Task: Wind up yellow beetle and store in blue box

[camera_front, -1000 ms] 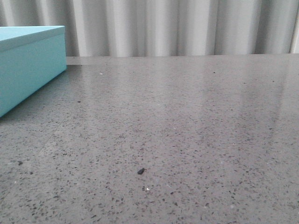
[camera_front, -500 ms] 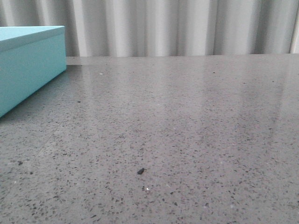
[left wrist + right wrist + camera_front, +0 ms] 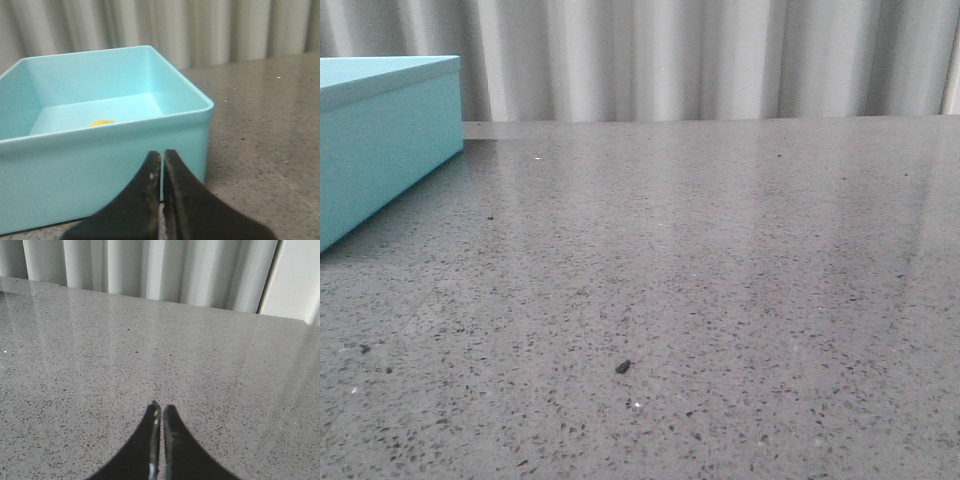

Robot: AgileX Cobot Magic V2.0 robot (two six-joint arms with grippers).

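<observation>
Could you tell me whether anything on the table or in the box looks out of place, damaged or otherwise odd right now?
Nothing looks damaged or spilled. The blue box sits open, with a bit of the yellow beetle showing over its near wall. The only stray item is a small dark speck on the grey table. Both the left pincer and the right pincer are shut and empty.

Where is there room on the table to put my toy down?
Nearly the whole grey table is bare, from the blue box at the far left across to the right edge and back to the curtain. Only a tiny dark speck lies near the front. The left corner by the box is tightest.
</observation>
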